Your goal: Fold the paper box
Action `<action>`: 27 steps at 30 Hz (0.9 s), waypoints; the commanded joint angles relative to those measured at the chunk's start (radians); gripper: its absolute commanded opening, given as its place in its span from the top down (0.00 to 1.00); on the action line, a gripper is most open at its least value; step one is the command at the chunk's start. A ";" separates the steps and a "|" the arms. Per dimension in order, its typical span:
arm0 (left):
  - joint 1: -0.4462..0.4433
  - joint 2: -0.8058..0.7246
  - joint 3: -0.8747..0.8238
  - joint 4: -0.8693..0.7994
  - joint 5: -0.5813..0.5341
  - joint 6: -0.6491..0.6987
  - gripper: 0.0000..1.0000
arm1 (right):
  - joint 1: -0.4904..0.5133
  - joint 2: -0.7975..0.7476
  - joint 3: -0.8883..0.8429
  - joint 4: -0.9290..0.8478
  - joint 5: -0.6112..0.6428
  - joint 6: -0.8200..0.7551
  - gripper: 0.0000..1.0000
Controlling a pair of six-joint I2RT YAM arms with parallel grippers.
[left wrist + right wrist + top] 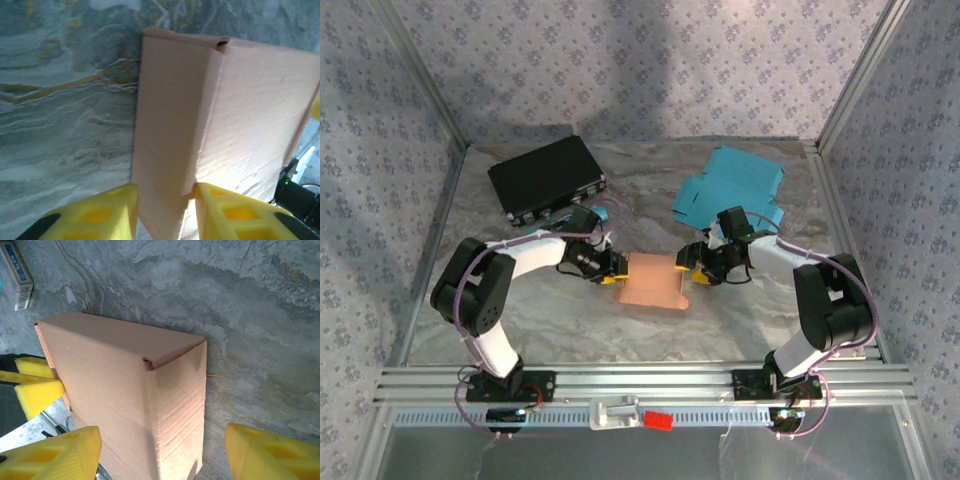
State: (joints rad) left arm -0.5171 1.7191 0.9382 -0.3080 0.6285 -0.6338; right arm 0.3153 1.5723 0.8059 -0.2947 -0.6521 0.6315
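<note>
The salmon-pink paper box (655, 283) lies folded up at the middle of the marbled table, between my two arms. My left gripper (613, 268) is at its left end. In the left wrist view the yellow fingers (112, 207) are closing from both sides on the box's narrow side wall (170, 150), but the gripper (165, 196) is not yet shut on it. My right gripper (690, 268) is at the box's right end. In the right wrist view it (162, 452) stands wide open, with the box's corner (150, 405) between the spread fingers (270, 455) and a gap on the right side.
A flat blue cardboard blank (732, 187) lies at the back right. A black case (546, 177) sits at the back left. A small blue-and-white pack (17, 270) lies beyond the box. Metal frame rails border the table (620, 330).
</note>
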 commanded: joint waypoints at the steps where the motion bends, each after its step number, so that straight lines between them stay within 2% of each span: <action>1: 0.002 0.022 -0.015 0.050 0.000 -0.023 0.71 | 0.011 0.013 -0.017 0.023 -0.021 0.009 0.32; 7: 0.012 0.025 -0.022 0.061 -0.005 -0.026 0.79 | 0.013 0.029 -0.029 0.067 -0.055 0.010 0.30; 13: 0.031 0.025 -0.055 0.069 -0.010 -0.023 0.82 | 0.019 0.040 -0.033 0.106 -0.105 0.012 0.28; 23: 0.089 0.016 -0.136 0.087 -0.005 0.005 0.84 | 0.059 0.049 -0.020 0.171 -0.159 0.055 0.27; 27: 0.096 0.015 -0.139 0.096 0.008 0.005 0.83 | 0.074 0.056 -0.017 0.246 -0.179 0.130 0.29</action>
State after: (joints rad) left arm -0.4301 1.7092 0.8402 -0.1505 0.7296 -0.6479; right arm 0.3775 1.6093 0.7815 -0.0978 -0.8021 0.7002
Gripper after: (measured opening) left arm 0.168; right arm 0.712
